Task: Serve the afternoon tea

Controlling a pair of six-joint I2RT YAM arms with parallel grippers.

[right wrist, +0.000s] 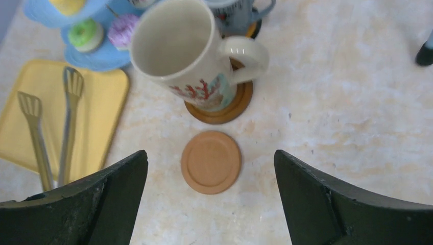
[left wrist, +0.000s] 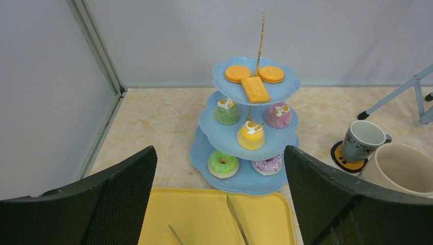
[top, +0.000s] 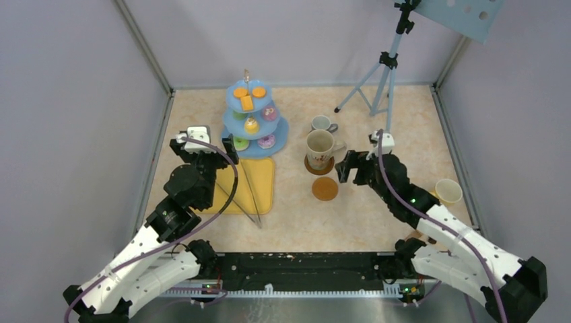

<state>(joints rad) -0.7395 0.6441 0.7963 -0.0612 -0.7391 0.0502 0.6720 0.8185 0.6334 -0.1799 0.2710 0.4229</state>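
Observation:
The light-blue three-tier stand (top: 281, 132) at the back centre holds orange biscuits on top, green, purple and yellow cakes in the middle, and a green and a purple doughnut at the bottom (left wrist: 245, 181). The cream mug (top: 320, 147) stands on a brown coaster (right wrist: 219, 111). The grey mug (top: 321, 124) stands behind it on its own coaster. An empty brown coaster (top: 325, 188) lies in front (right wrist: 210, 162). My left gripper (left wrist: 220, 153) is open and empty above the yellow tray, facing the stand. My right gripper (right wrist: 210, 153) is open and empty above the empty coaster.
The yellow tray (top: 266, 175) with long metal tongs (top: 250, 192) lies in front of the stand. A cup (top: 448, 192) stands at the right edge. A tripod (top: 384, 74) stands at the back right. Walls enclose the table.

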